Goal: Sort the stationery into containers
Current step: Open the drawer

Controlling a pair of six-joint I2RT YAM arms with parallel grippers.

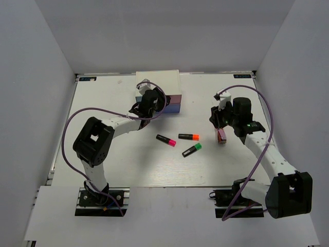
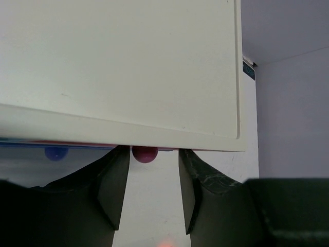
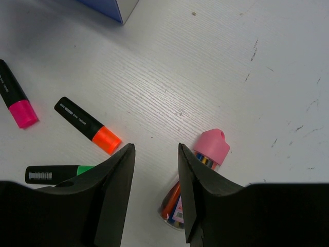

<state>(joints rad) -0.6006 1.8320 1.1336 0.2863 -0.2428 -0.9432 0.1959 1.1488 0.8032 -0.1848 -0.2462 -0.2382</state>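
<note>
The white chest (image 1: 158, 81) stands at the back centre, its pink and dark blue drawer fronts (image 1: 175, 103) facing me. My left gripper (image 1: 149, 101) is open at the chest's front. In the left wrist view its fingertips (image 2: 153, 164) stand either side of a dark pink knob (image 2: 145, 154), apart from it. Three highlighters lie mid-table: pink cap (image 1: 166, 140), orange cap (image 1: 188, 136), green cap (image 1: 192, 150). The pink-capped tube of coloured pencils (image 1: 222, 136) lies under my open right gripper (image 1: 220, 122). In the right wrist view it (image 3: 212, 147) sits partly behind the gripper's right finger. The lilac block is out of view.
A blue knob (image 2: 55, 153) shows left of the pink one under the chest's white top (image 2: 118, 67). The right wrist view shows the orange (image 3: 87, 125), pink (image 3: 15, 98) and green (image 3: 56, 174) highlighters and a dark blue chest corner (image 3: 110, 7). Grey walls enclose the table.
</note>
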